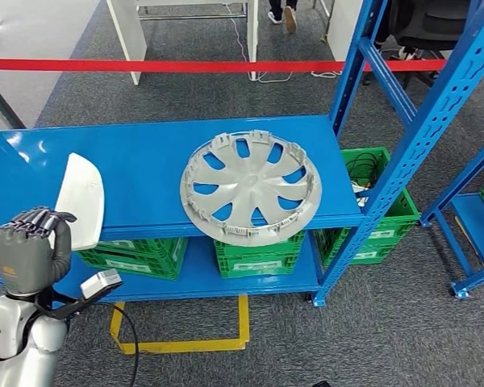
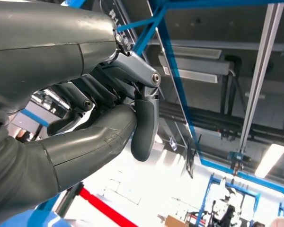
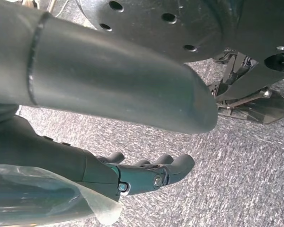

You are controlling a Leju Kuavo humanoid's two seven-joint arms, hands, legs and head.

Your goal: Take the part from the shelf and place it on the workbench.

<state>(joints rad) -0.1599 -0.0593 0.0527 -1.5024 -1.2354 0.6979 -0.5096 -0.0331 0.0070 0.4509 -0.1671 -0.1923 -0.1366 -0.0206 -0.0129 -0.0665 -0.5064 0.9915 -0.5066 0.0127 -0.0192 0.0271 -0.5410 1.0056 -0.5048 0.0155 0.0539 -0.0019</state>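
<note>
The part to be taken is a pale grey, curved panel, apparently a moulded plastic trim piece. It is near the left end of the blue shelf, close to the front edge, not held by the left hand. Whether its upper end rests on the shelf or is clear of it cannot be determined from the head view.

Handling properties, as judged:
- Light. A thin shell of this form carries little mass.
- Stiff but somewhat flexible; excessive squeeze may bow it.
- Smooth and glossy, therefore prone to slipping in a loose grip.
- Not fragile, though the finish may scuff.

Recommended hold: on the lower edge of the panel, where the shell narrows and a pinch can close across its thickness.

Left hand: the fingers are curled together beside the panel, with the thumb opposed. In the left wrist view the thumb meets the curled fingers, with no panel between them.

Right hand: hangs toward the carpeted floor. Its fingers extend nearly straight, slightly apart from the thumb, and hold nothing.

A silver wheel cover lies flat near the right end of the shelf, overhanging the front edge, well apart from the panel.
</note>
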